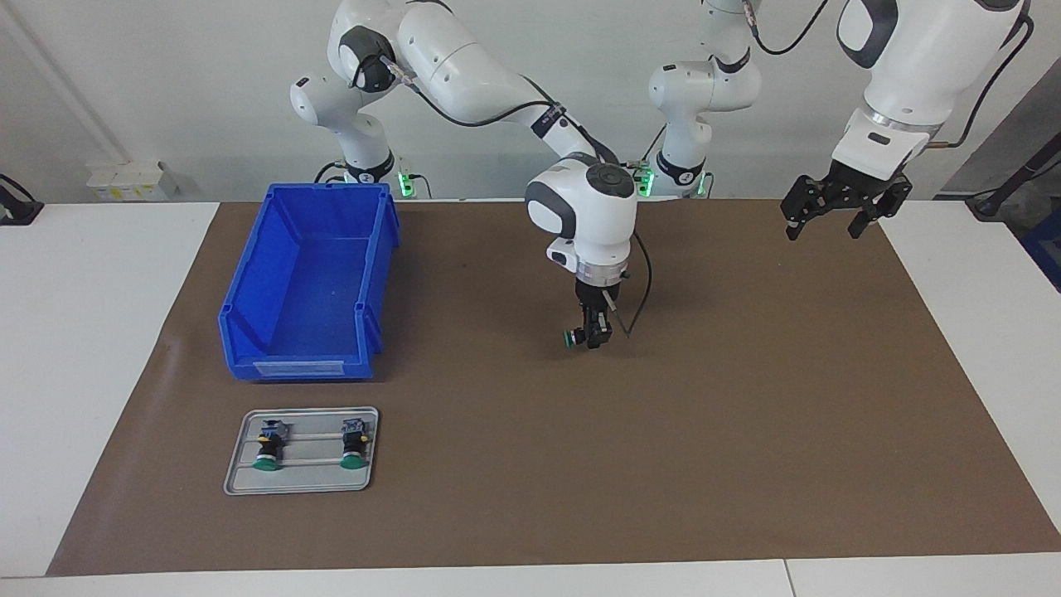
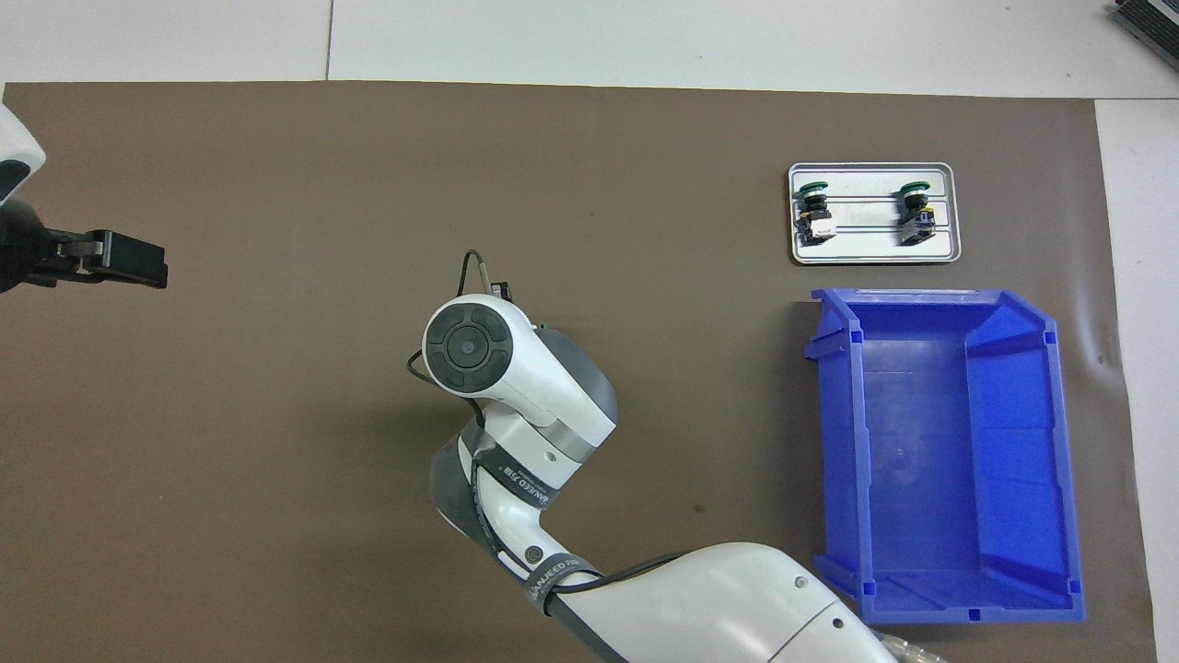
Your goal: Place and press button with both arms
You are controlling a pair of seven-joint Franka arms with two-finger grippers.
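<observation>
The right claw (image 1: 590,334) is clamping the button (image 1: 574,337) at mid-frame, low over the brown bench (image 1: 746,398). The left claw (image 1: 829,217) is waiting at upper right, fingers spread apart. Two more buttons are lying in the tray (image 1: 302,483) at lower left.

From overhead, you cannot see the right gripper (image 1: 593,335) or most of the button (image 1: 573,337) it holds: the arm's own wrist covers them. The left gripper (image 2: 110,261) is cut off at the nine o'clock edge. The two tray buttons' (image 1: 267,448) contact blocks are too small to read.
</observation>
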